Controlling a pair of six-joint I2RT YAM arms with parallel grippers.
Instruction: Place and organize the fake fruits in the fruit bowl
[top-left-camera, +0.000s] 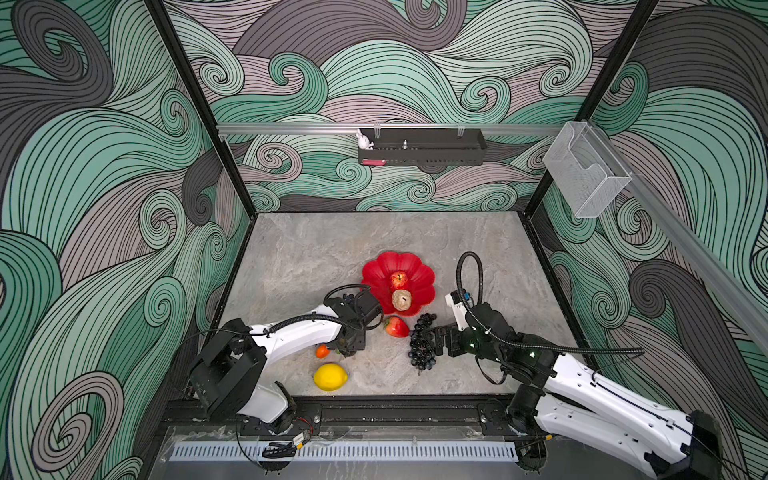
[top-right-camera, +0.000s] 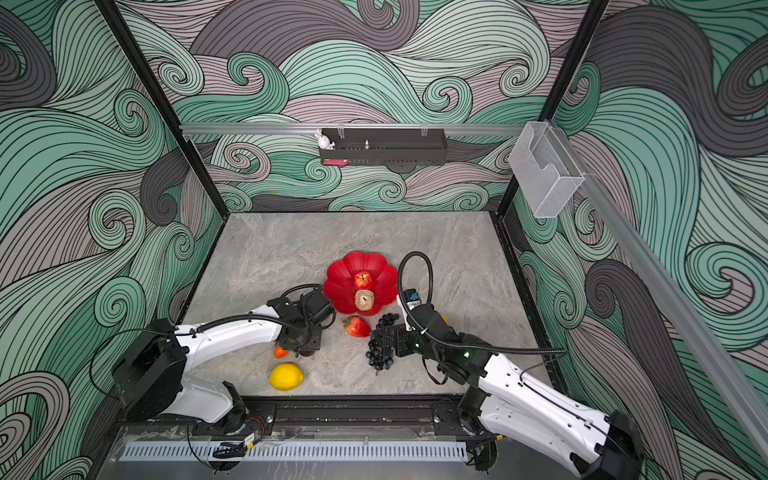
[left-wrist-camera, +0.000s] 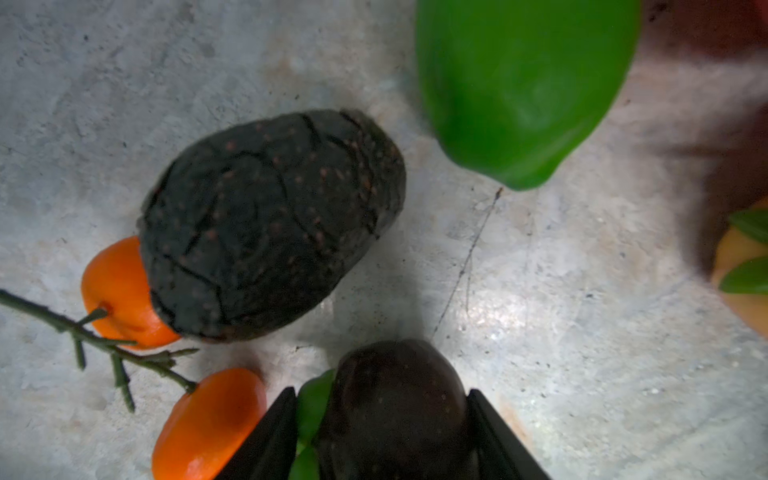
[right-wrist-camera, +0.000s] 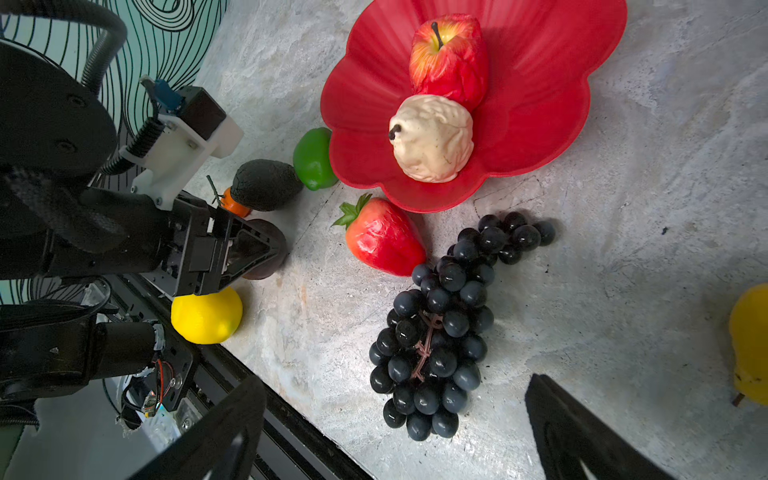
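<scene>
— Hugging the dark fruit (left-wrist-camera: 395, 407) with half-open left jaws, to lift it. Squeezing? Hard to tell.
— Holding right jaws wide over the grapes (right-wrist-camera: 436, 324), ready for the fruit bowl (top-left-camera: 374, 270) nearby.

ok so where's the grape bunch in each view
Both top views: grape bunch sits lower centre, just right of the strawberry.
Left wrist: not in it.
Right wrist: bunch lies mid-picture.
Shared landmark: the strawberry beside the bunch, near the red fruit bowl.
</scene>
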